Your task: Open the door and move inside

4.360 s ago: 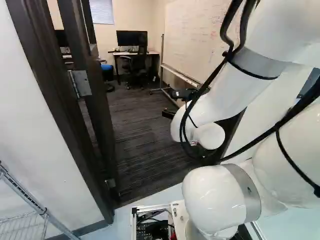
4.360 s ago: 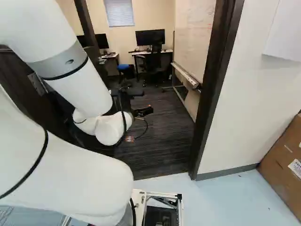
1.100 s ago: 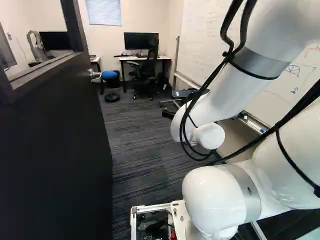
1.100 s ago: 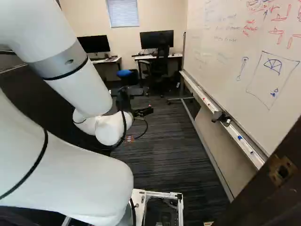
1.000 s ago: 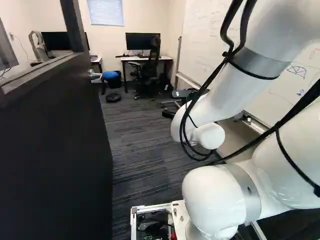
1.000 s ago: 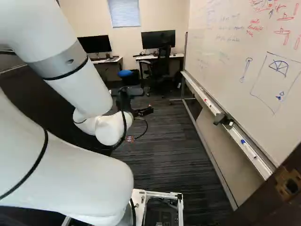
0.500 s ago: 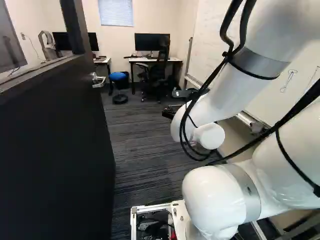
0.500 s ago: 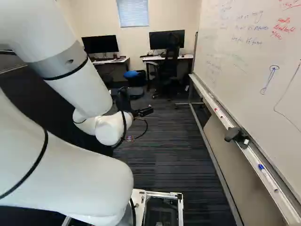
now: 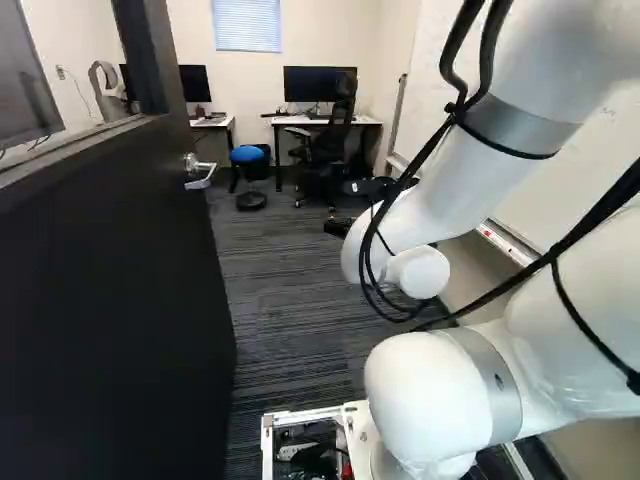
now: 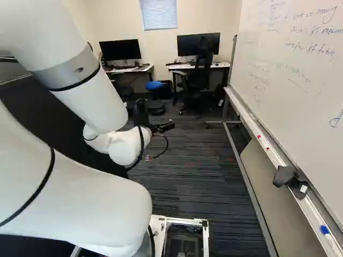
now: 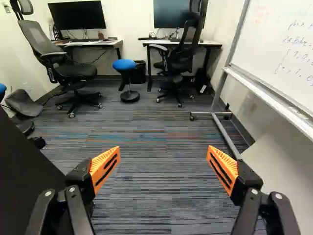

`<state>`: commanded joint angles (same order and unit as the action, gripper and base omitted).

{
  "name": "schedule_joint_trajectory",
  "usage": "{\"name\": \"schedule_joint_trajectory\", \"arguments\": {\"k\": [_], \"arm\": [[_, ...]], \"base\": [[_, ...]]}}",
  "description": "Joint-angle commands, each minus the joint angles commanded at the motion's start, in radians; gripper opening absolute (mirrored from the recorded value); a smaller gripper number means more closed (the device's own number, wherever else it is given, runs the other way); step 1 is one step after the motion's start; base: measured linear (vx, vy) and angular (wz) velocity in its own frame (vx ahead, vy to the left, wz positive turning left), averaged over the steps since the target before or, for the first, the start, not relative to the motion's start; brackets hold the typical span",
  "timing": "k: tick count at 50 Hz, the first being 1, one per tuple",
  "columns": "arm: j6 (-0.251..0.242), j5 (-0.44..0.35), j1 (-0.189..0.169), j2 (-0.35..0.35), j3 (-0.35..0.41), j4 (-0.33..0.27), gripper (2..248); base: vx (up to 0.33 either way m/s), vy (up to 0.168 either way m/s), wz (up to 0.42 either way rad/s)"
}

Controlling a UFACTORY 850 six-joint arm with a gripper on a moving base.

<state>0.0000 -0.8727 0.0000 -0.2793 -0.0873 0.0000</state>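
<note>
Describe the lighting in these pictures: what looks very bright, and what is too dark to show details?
Left base view: the door is almost black, hardly any detail on its lower part, while its handle shines. Right base view: the white arm is brightly lit, with soft shading on its curves. Wrist view: orange pads bright against darker carpet.

Door [image 9: 110, 300] cut off, whiteboard [image 10: 284, 101] (likewise) cropped

Door [image 9: 110, 310]: smooth, matt
Door handle [image 9: 201, 167]: shiny metal
Carpet [image 11: 146, 196]: rough, matt
Arm shell [image 9: 415, 385]: smooth, glossy
Whiteboard [image 10: 289, 80]: smooth
Whiteboard tray [image 10: 273, 155]: metal
</note>
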Motion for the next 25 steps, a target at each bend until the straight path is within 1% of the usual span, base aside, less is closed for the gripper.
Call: {"name": "schedule_joint_trajectory", "arguments": {"k": [19,25], "arm": [[0.000,0.000,0.000,0.000,0.000,0.000,247],[0.000,0.000,0.000,0.000,0.000,0.000,247]], "base": [[0.221,0.004,-0.010],[0.238,-0.019,-0.014]]}}
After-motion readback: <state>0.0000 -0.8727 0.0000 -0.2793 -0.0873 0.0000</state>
